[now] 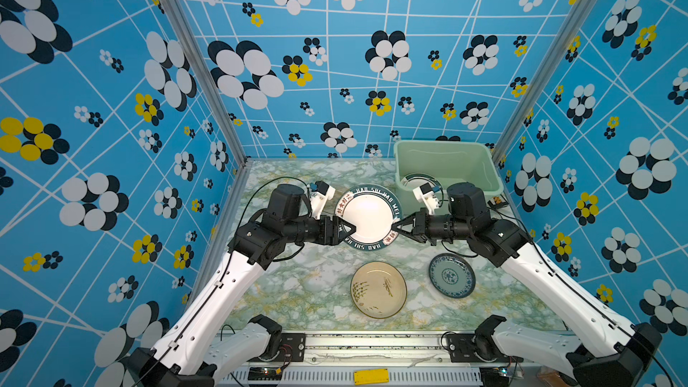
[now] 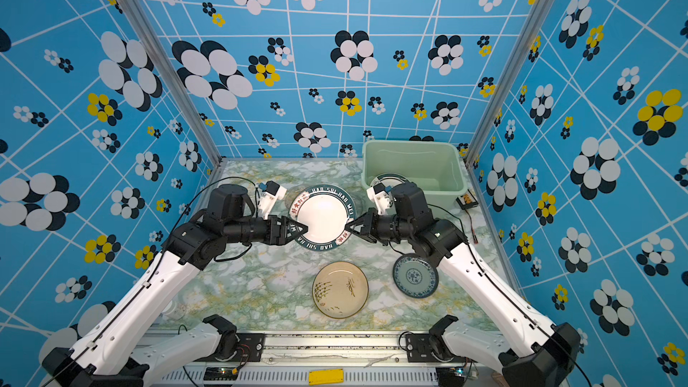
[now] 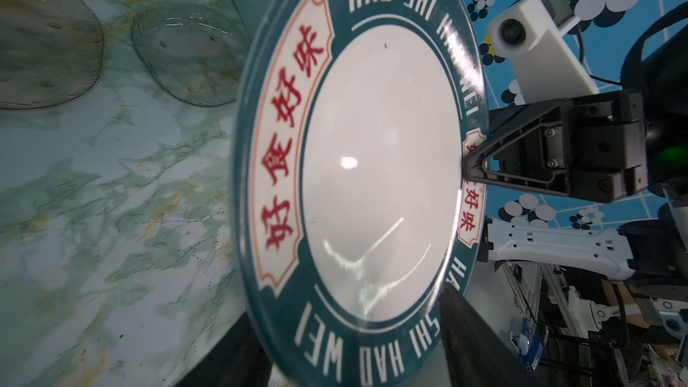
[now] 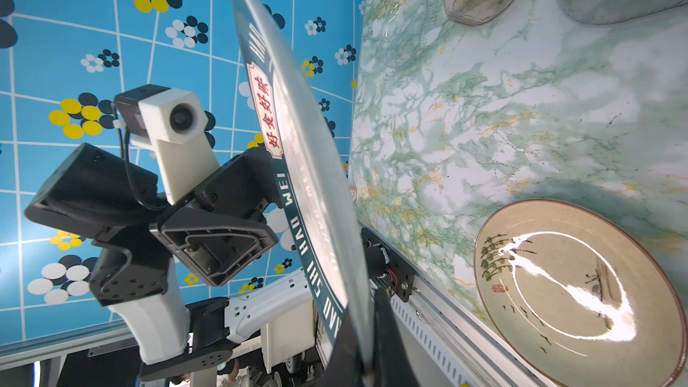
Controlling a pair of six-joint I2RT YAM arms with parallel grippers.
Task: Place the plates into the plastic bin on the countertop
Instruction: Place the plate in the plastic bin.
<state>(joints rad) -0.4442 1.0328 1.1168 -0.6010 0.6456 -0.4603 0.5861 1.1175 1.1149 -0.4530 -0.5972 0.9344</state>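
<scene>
Clamping white plate (image 1: 366, 219) rim — right hand (image 1: 396, 225); left hand (image 1: 350, 229) part-open astride; glass plate (image 3: 186, 53) plainer from wrist.

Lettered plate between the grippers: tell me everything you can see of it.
The lettered plate is round and glossy, looks ceramic: white centre, dark teal rim with white HAO SHI HAO WEI and red characters in cream panels. It hangs above the countertop, face up. The right gripper is shut on one rim edge; the left gripper has fingers astride the opposite edge, grip unclear.
</scene>
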